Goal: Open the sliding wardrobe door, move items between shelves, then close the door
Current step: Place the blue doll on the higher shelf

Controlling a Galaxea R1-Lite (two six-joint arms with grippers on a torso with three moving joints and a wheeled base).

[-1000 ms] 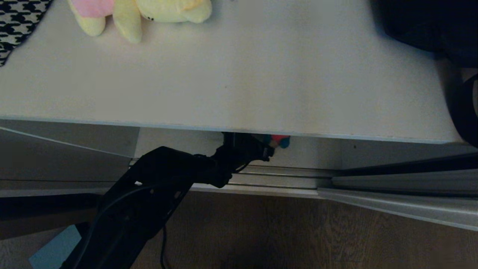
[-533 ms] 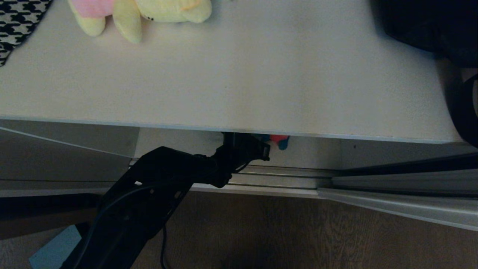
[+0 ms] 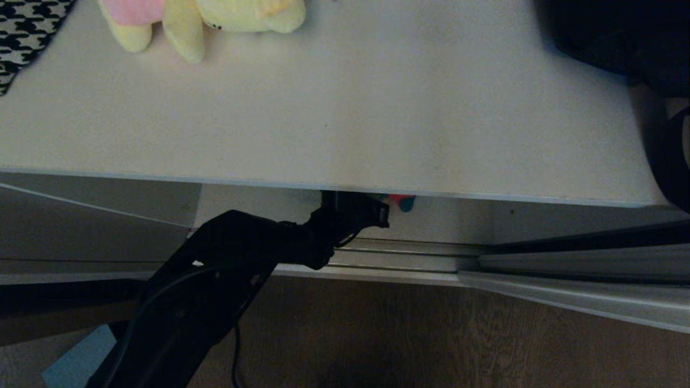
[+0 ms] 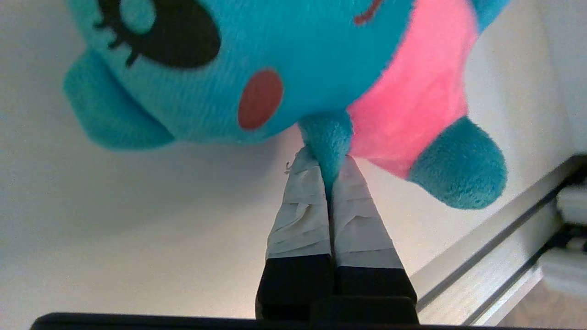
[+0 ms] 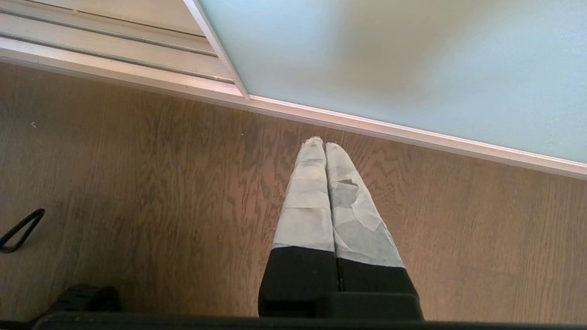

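Observation:
The blue plush toy [image 4: 275, 59] with a pink back lies on the lower shelf [image 4: 114, 206]. My left gripper [image 4: 326, 160] is shut on one small blue limb of it, pinched between the taped fingers [image 4: 302, 201]. In the head view my left arm [image 3: 242, 253] reaches under the upper shelf [image 3: 345, 118], and only a bit of the blue toy [image 3: 401, 202] peeks out below its front edge. The pale yellow plush [image 3: 205, 19] rests at the upper shelf's back left. My right gripper [image 5: 319, 145] hangs shut and empty over the floor, near the frosted sliding wardrobe door [image 5: 412, 59].
A houndstooth cloth [image 3: 27, 27] lies at the upper shelf's far left and dark items [image 3: 620, 37] at its far right. The metal door track [image 3: 404, 256] runs below the shelves, with the brown wood floor [image 3: 431, 334] in front.
Less of the blue and pink toy shows under the upper shelf's edge than a second ago; it has drawn in toward the left gripper. The left arm has hardly shifted.

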